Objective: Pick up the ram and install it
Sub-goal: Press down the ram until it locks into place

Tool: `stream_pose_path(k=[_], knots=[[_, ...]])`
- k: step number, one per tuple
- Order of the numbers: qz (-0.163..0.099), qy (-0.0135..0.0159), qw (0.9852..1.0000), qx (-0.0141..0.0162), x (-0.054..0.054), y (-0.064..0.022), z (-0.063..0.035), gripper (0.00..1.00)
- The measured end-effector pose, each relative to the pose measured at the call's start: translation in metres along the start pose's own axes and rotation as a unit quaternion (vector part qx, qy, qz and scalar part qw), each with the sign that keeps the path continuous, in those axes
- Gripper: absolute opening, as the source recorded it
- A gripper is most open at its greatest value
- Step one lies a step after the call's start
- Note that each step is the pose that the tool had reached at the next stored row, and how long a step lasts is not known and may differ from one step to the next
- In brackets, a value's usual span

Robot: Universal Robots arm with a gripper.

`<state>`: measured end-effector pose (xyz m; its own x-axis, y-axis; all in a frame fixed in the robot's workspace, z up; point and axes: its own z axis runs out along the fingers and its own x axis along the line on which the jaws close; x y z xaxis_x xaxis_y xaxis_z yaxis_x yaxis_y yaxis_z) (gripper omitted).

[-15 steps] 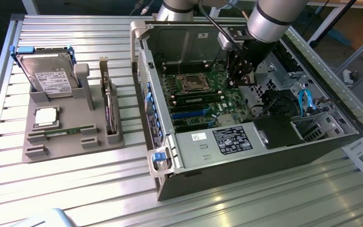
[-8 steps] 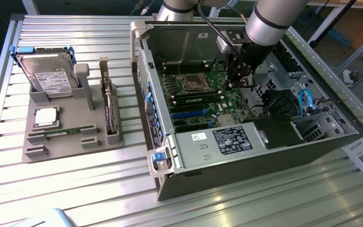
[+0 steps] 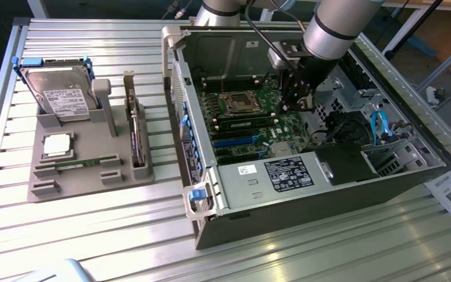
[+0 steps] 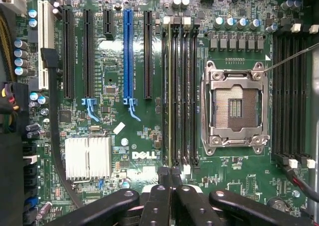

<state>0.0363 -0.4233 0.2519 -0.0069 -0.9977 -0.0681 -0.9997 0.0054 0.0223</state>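
Observation:
A thin green ram stick (image 4: pixel 170 86) stands edge-on in one of the black memory slots beside the empty processor socket (image 4: pixel 234 106); in the exterior view it is a green strip (image 3: pixel 245 122) on the motherboard. My gripper (image 4: pixel 169 172) is shut, fingertips pressed together right over one end of that stick. I cannot tell whether they touch it. In the exterior view the gripper (image 3: pixel 296 106) reaches down into the open computer case (image 3: pixel 304 194). Another green stick (image 3: pixel 80 163) lies in the grey fixture (image 3: pixel 92 182) at the exterior view's left.
The fixture also carries a hard drive (image 3: pixel 61 94), a silver processor chip (image 3: pixel 57 144) and an upright expansion card (image 3: pixel 135 135). Case walls surround the motherboard. Blue cables (image 3: pixel 378 126) and black cables sit at the exterior view's right.

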Motion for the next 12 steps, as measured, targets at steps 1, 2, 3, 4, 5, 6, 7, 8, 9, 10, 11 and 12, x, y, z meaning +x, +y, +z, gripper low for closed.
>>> stream_pose_path(k=[1, 2, 3, 4, 5, 6, 7, 8, 9, 10, 11, 12], knots=[[0.0, 0.0, 1.0, 0.0, 0.0001, 0.0, 0.0017, 0.1], [0.0, 0.0, 1.0, 0.0, 0.0002, -0.0001, 0.0032, 0.1], [0.0, 0.0, 1.0, 0.0, 0.0003, -0.0001, 0.0048, 0.1], [0.0, 0.0, 1.0, 0.0, 0.0004, -0.0001, 0.0062, 0.1], [0.0, 0.0, 1.0, 0.0, 0.0005, -0.0002, 0.0069, 0.1], [0.0, 0.0, 1.0, 0.0, 0.0005, -0.0002, 0.0073, 0.1], [0.0, 0.0001, 1.0, 0.0, 0.0005, -0.0002, 0.0072, 0.1], [0.0, 0.0001, 1.0, 0.0, 0.0005, -0.0001, 0.0072, 0.1], [0.0, 0.0001, 1.0, 0.0, 0.0005, -0.0001, 0.0072, 0.1], [0.0, 0.0001, 1.0, 0.0, 0.0005, -0.0001, 0.0073, 0.1], [0.0, -0.0001, 1.0, 0.0, 0.0003, -0.0002, 0.0077, 0.1], [0.0, -0.0001, 1.0, 0.0, -0.0006, -0.0002, 0.0087, 0.1]])
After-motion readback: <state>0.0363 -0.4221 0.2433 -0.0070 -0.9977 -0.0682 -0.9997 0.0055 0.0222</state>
